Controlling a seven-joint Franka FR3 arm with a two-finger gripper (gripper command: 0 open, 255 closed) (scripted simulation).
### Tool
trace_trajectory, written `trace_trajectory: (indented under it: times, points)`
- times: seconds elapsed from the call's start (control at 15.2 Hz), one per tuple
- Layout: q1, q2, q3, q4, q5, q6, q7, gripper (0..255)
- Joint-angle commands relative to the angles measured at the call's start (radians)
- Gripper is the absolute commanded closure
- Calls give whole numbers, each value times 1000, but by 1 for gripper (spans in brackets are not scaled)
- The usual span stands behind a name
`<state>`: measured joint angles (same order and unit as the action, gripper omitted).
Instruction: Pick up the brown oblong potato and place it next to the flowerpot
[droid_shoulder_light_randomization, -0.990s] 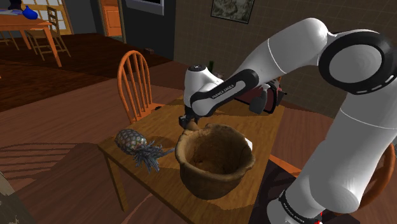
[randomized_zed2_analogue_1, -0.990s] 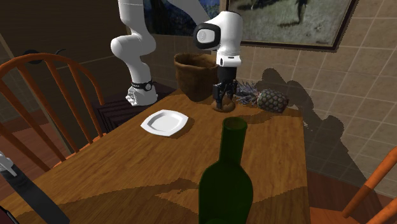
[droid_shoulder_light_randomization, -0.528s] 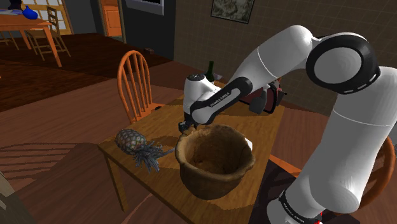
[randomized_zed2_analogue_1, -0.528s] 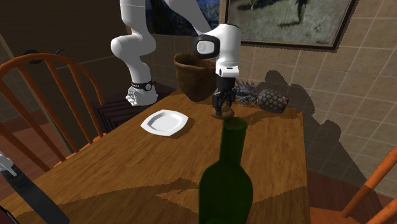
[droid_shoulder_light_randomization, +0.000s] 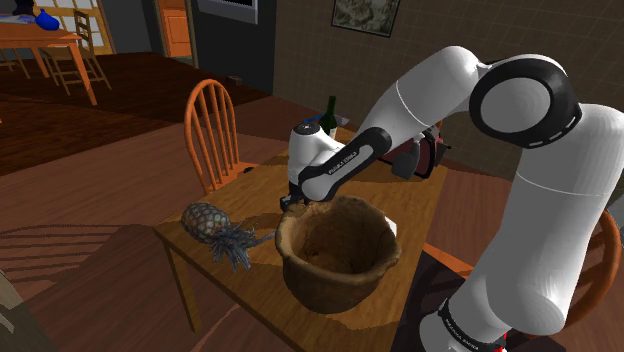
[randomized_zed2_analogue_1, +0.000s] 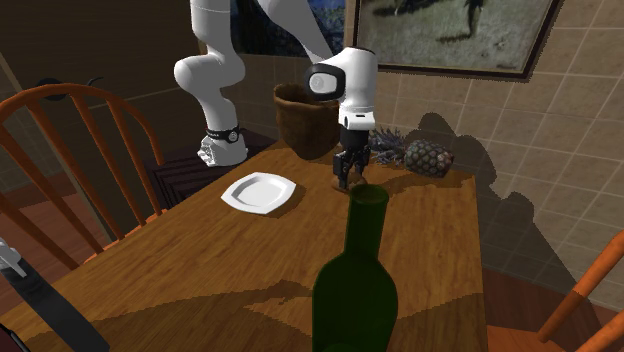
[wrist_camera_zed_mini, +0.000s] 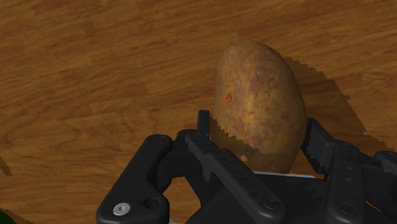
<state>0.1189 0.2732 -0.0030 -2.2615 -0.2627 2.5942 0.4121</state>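
Since a second ago the gripper (droid_shoulder_light_randomization: 291, 199) has sunk lower beside the flowerpot (droid_shoulder_light_randomization: 335, 250) and, in the second exterior view, drawn nearer the green wine bottle (randomized_zed2_analogue_1: 355, 285) in the foreground. Its two black fingers (wrist_camera_zed_mini: 213, 156) are closed narrowly on the brown oblong potato (wrist_camera_zed_mini: 254, 95), one on each long side, with the potato's free end pointing out past the tips. The potato hangs close over the wooden table (randomized_zed2_analogue_1: 420, 260); whether it touches the wood I cannot tell. It is just beside the pot's wall and near the pineapple (droid_shoulder_light_randomization: 208, 221). The pot stands near the table edge closest to the stand, and the pineapple lies near the corner at the shoulder view's left, its leaves toward the pot. Bare wood lies open between the gripper, the white plate (randomized_zed2_analogue_1: 258, 191) and the bottle, and on toward the table's edge at the second exterior view's right. Counted: one potato, one flowerpot, one pineapple, one plate, one bottle, and two orange wooden chairs (randomized_zed2_analogue_1: 85, 140), one at each side of the second exterior view.
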Motion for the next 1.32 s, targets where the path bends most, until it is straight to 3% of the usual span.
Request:
trace_trajectory:
  times: [0.0, 0.07, 0.13, 0.46, 0.73, 1.25]
  points:
    - [0, 0, 0, 0, 0, 0, 0, 255]
    - [0, 0, 0, 0, 0, 0, 0, 255]
    - [0, 0, 0, 0, 0, 0, 0, 0]
    - [0, 0, 0, 0, 0, 0, 0, 0]
    - [3, -109, 17, 0, 32, -109, -22, 0]
    - [3, -109, 17, 0, 32, -109, -22, 0]
